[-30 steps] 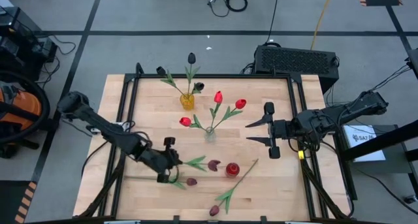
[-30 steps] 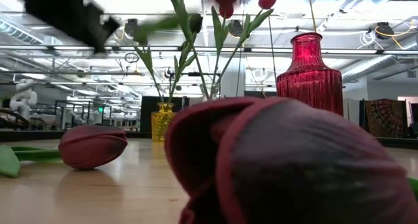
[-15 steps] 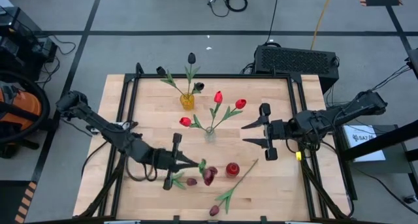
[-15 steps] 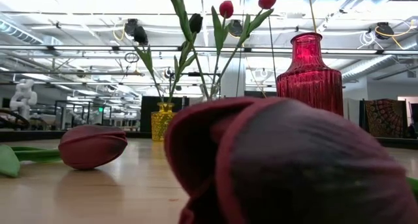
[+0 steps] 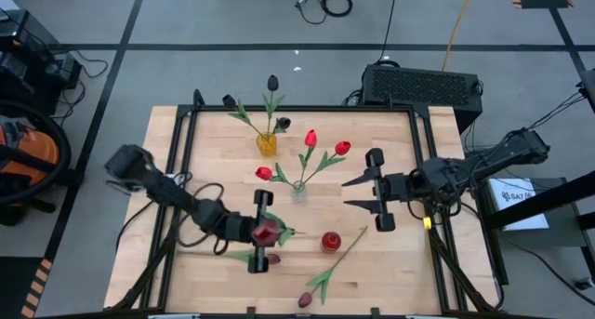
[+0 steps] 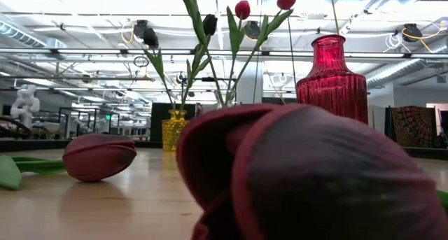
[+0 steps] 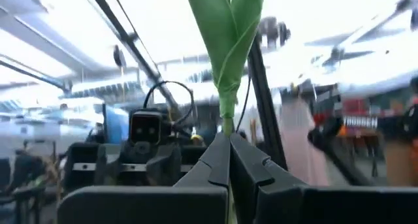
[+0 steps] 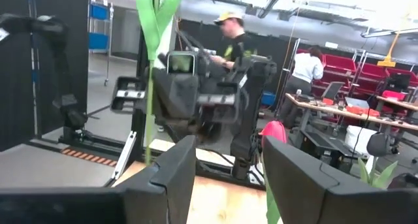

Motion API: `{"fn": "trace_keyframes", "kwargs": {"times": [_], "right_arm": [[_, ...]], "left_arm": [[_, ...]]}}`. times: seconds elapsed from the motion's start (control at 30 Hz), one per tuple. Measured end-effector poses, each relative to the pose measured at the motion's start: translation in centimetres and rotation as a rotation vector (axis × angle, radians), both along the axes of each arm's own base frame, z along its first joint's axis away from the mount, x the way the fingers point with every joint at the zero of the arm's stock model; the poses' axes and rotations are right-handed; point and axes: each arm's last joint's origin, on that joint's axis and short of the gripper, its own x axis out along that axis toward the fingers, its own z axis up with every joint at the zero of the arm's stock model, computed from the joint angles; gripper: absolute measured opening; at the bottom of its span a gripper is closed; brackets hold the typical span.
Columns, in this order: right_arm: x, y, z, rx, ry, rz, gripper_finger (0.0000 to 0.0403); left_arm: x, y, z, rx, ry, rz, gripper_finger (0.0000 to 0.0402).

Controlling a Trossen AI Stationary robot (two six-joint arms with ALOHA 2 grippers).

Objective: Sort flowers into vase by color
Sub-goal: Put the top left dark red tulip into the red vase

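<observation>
In the low view, a maroon tulip head sits right against the lens, blurred, cut off at the bottom edge and hiding the base of the red vase. In the left wrist view, the green leaf runs off the top edge, its flower unseen, and the room behind is smeared.

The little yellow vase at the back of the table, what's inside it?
The yellow vase holds three thin green stems carrying near-black tulips, leaning apart at different angles. Their lower ends are hidden inside the vase, so whether there is water or anything else in it cannot be seen.
</observation>
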Motion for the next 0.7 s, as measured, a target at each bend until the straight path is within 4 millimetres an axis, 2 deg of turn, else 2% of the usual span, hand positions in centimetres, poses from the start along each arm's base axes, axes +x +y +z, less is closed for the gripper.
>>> {"fn": "trace_keyframes", "kwargs": {"times": [0.1, 0.43, 0.7], "right_arm": [[-0.2, -0.1, 0.0, -0.004, 0.012, 0.0, 0.0171], [-1.4, -0.5, 0.0, -0.025, 0.07, -0.007, 0.0171], [-4.3, -1.6, 0.9, 0.034, 0.076, -0.002, 0.0171]], "left_arm": [[0.6, -0.4, -1.8, -0.043, -0.089, -0.033, 0.0001], [6.4, -0.5, -4.8, -0.049, -0.053, -0.032, 0.0001], [7.6, 0.2, -6.2, -0.079, -0.013, -0.029, 0.0001]]}}
